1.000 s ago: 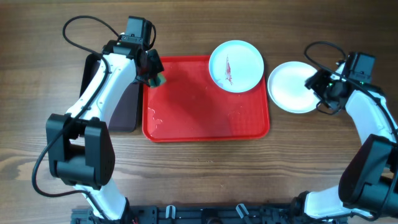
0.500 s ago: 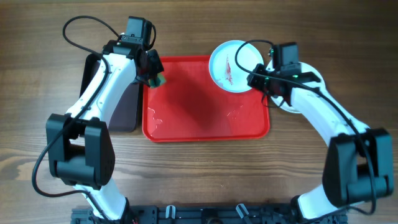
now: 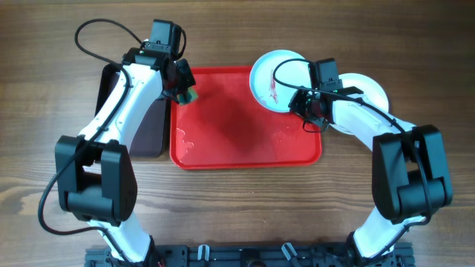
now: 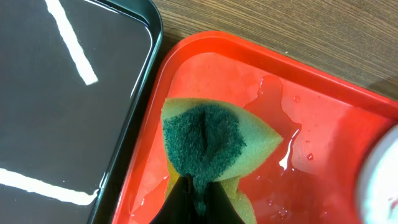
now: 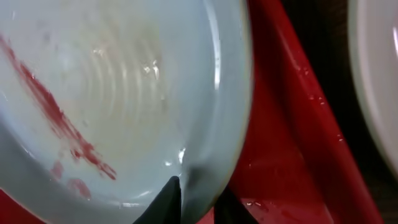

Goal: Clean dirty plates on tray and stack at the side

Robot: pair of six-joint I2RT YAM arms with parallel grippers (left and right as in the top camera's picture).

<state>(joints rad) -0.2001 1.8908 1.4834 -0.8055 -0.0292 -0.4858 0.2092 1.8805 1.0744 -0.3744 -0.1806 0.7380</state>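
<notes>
From overhead, the red tray [image 3: 237,130] is seen at the middle of the wooden surface [image 3: 245,215]. A dark tray [image 3: 152,137] is set just beside its left edge and is partly covered by the left arm. A dirty plate [image 3: 286,70], streaked red at its centre, is placed at the red tray's far right corner, overlapping the rim there. A clean plate [image 3: 369,89] lies on the surface just right of the red tray and is partly hidden by the right arm reached across it. The right hand [image 3: 308,113] is placed at the near right rim of the dirty plate. The left hand [image 3: 182,90] is held over the red tray's far left corner, closed on a green and yellow sponge [image 3: 191,96].

In the left wrist view, the sponge is seen pinched and folded between the closed fingers [image 4: 180,208], green scouring face up, above the tray's wet corner. Water [image 4: 287,152] is pooled on the tray floor. The dark tray is seen alongside, crossed by pale stripes.

In the right wrist view, the dirty plate's rim is between the two closing fingers, one inside the bowl and one outside under the edge. Red smears are spread over the wet bowl. The red tray's beaded rim is seen beneath, and the clean plate's edge shows at the right border, apart from the dirty one.
</notes>
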